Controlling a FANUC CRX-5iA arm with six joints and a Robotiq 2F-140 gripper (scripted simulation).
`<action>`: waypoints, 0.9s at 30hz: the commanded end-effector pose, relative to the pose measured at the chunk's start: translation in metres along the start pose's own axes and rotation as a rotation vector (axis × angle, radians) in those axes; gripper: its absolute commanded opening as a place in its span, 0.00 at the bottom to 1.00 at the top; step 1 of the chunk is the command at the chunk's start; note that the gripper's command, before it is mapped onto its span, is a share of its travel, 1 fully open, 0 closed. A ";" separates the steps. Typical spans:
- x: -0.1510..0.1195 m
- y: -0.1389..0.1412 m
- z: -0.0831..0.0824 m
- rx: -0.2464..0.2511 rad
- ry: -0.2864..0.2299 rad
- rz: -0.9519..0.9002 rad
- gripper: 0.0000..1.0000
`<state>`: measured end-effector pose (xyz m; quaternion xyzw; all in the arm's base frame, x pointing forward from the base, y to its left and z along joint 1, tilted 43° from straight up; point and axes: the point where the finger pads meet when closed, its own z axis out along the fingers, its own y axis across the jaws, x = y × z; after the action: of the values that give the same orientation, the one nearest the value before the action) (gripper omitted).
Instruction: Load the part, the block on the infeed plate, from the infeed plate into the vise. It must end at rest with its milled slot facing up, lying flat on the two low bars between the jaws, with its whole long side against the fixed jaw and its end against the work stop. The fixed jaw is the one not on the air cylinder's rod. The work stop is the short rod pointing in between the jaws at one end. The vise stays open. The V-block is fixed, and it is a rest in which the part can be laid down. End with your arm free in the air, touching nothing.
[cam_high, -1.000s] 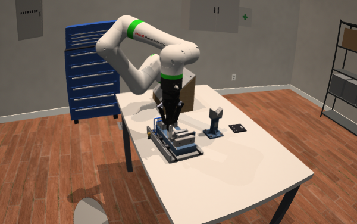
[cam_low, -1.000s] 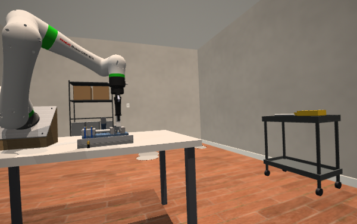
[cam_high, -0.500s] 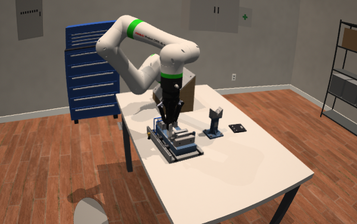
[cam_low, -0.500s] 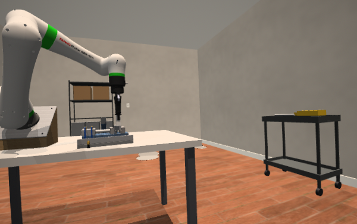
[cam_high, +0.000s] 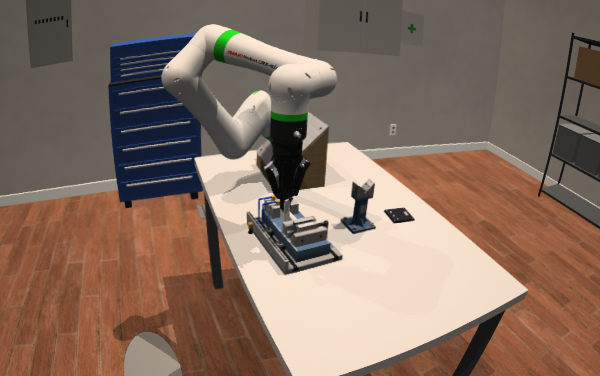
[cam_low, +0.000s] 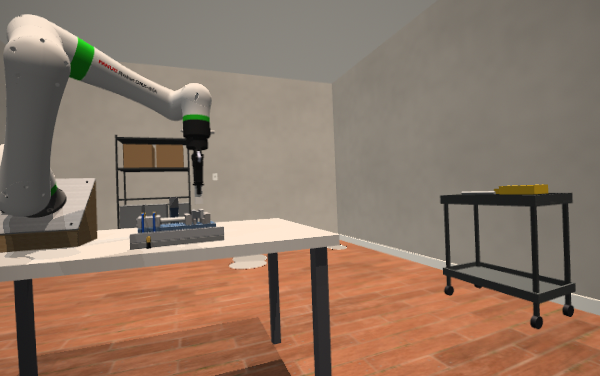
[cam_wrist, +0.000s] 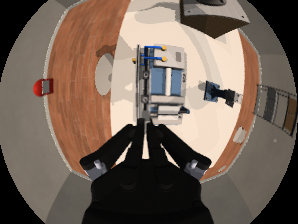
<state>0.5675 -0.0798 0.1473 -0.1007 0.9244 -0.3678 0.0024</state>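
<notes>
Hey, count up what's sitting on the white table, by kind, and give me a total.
Robot arm base block: 1
Vise fixture: 1
V-block stand: 1
Dark infeed plate: 1
Total: 4
The shut gripper hangs above the vise and holds nothing.
</notes>
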 end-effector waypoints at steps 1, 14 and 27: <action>0.000 0.000 -0.007 0.000 0.000 0.000 0.00; 0.000 0.000 -0.028 0.000 0.000 0.000 0.00; 0.000 0.000 -0.032 0.000 0.000 0.000 0.00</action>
<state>0.5651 -0.0585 0.1701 -0.1006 0.9244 -0.3679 0.0023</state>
